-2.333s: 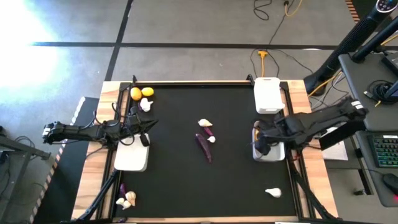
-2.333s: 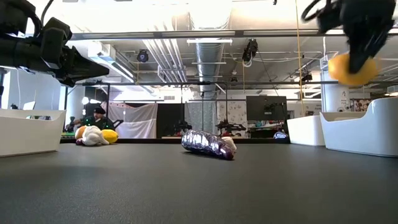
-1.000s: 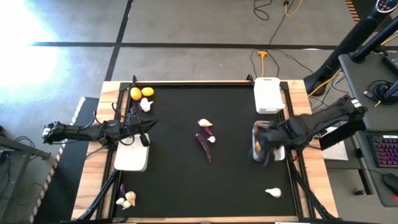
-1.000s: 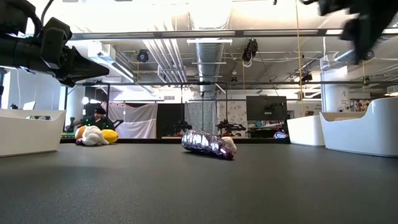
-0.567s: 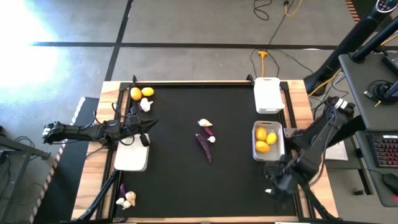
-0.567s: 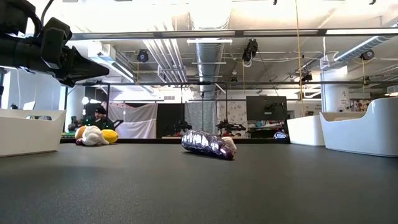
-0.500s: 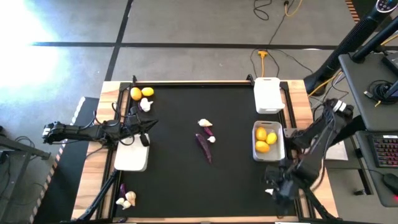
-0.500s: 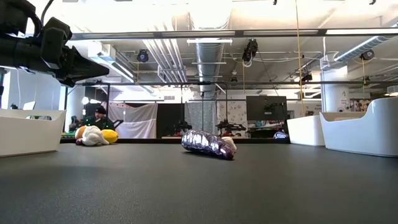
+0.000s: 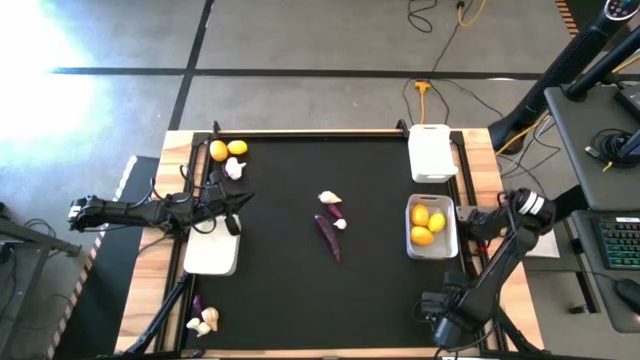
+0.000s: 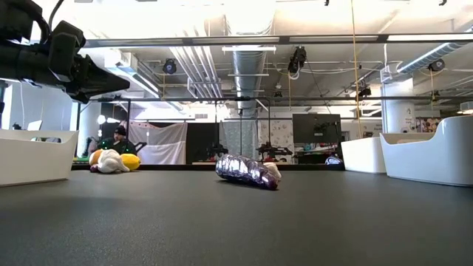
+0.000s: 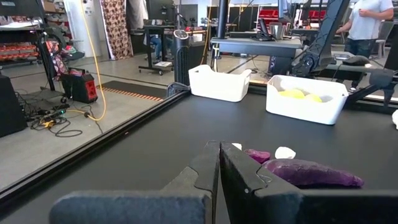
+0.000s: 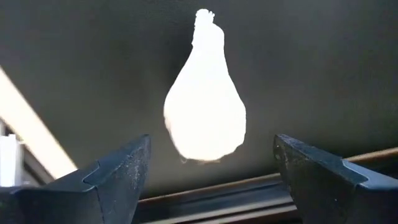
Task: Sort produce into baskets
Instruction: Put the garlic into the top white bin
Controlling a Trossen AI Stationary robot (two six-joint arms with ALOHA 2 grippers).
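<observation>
My right gripper (image 12: 211, 149) stands open at the table's near right corner (image 9: 445, 318), pointing down over a whitish garlic bulb (image 12: 205, 99) that lies on the black mat between and beyond its fingers; the fingers do not touch it. In the high view the gripper hides that bulb. My left gripper (image 11: 219, 167) is shut and empty, level at the table's left (image 9: 238, 198). Yellow lemons (image 9: 427, 224) lie in the right basket (image 9: 451, 240). A long dark purple piece (image 9: 327, 237) lies mid-table with garlic (image 9: 329, 198) beside it.
Another white basket (image 9: 431, 152) stands at the far right and a third (image 9: 212, 250) at the left under my left arm. Two lemons (image 9: 227, 149) and garlic (image 9: 233, 168) lie at the far left; garlic (image 9: 205, 320) at the near left. The wooden table edge (image 12: 249, 183) runs close by the right gripper.
My right gripper has swung from over the right basket toward the table's near edge and come down, tipping until it points down, and now stands over the garlic at the near right corner. The basket with the lemons shows uncovered.
</observation>
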